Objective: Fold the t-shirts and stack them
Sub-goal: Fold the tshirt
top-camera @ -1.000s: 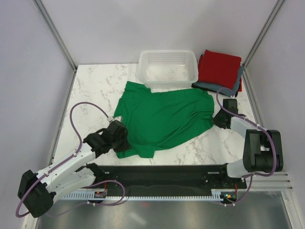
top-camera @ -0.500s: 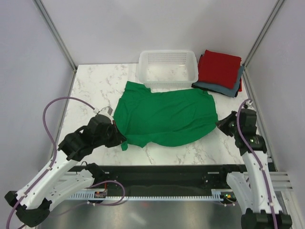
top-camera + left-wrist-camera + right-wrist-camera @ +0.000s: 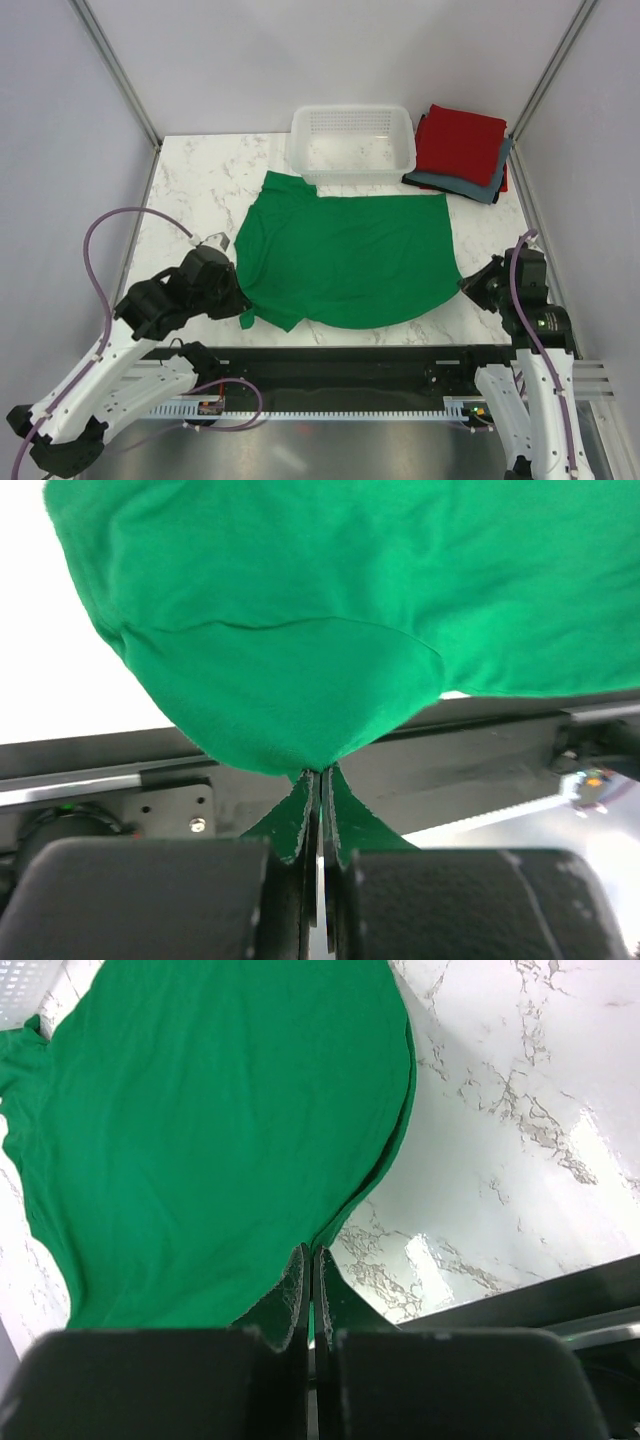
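Grey walls [image 3: 300, 60] enclose a marble worktop [image 3: 190, 190]. The green shirt [image 3: 345, 260] lies lengthwise, sleeves at nine o'clock, hem at three. The left pincer [image 3: 243, 300] and right pincer [image 3: 470, 284] are each clamped on a near corner.

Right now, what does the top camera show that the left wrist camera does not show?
Only the top view shows the white basket, the folded red shirt on a grey-blue shirt, and the right arm. Only the left wrist view shows the left jaws shut on a pinch of cloth. Both show the green shirt.
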You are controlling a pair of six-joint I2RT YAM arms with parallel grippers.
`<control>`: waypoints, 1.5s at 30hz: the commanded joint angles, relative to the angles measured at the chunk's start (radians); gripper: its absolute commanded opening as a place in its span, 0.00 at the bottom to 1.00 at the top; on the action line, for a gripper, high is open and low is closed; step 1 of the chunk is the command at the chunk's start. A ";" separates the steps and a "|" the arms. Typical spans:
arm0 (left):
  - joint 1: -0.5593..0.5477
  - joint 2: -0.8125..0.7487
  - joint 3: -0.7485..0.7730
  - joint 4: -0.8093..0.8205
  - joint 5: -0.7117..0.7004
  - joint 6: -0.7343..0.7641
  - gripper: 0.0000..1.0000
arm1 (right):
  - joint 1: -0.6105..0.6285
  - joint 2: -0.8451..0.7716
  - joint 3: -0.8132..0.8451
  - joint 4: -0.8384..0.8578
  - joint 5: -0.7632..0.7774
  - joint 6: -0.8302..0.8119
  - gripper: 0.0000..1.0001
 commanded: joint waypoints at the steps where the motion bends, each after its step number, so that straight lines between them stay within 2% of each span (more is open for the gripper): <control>1: 0.004 0.099 0.047 0.024 -0.077 0.078 0.02 | 0.005 0.045 0.068 0.031 0.036 0.017 0.00; 7: 0.016 0.307 0.212 0.055 -0.206 0.193 0.02 | 0.005 0.193 0.129 0.137 0.059 0.018 0.00; 9: 0.052 0.357 0.264 0.078 -0.208 0.253 0.02 | 0.005 0.254 0.132 0.184 0.059 0.016 0.00; 19: 0.268 0.602 0.380 0.190 -0.131 0.451 0.02 | 0.003 0.538 0.152 0.358 0.131 0.008 0.00; 28: 0.369 0.858 0.453 0.277 -0.038 0.530 0.02 | -0.021 0.784 0.197 0.480 0.188 0.001 0.00; 31: 0.418 1.001 0.512 0.285 0.030 0.555 0.11 | -0.037 0.895 0.258 0.502 0.202 0.002 0.00; 32: 0.434 1.039 0.533 0.281 0.053 0.564 0.24 | -0.041 0.926 0.301 0.506 0.191 0.001 0.00; 33: 0.447 1.065 0.573 0.270 0.077 0.564 0.35 | -0.049 0.958 0.328 0.511 0.182 -0.009 0.04; 34: 0.470 1.081 0.585 0.265 0.112 0.563 0.47 | -0.055 1.025 0.362 0.502 0.161 -0.027 0.21; 35: 0.477 1.076 0.594 0.259 0.113 0.547 0.61 | -0.061 1.058 0.399 0.481 0.127 -0.068 0.51; 36: 0.481 1.057 0.584 0.258 0.105 0.537 0.66 | -0.069 1.079 0.466 0.417 0.110 -0.091 0.75; 37: 0.484 1.020 0.566 0.271 0.093 0.509 0.74 | -0.074 1.086 0.480 0.392 0.118 -0.105 0.98; 40: 0.497 0.854 0.445 0.316 0.042 0.428 0.77 | -0.093 0.968 0.395 0.404 0.098 -0.125 0.98; 45: 0.506 0.506 0.075 0.464 0.076 0.235 0.77 | -0.093 0.753 0.120 0.445 -0.007 -0.073 0.96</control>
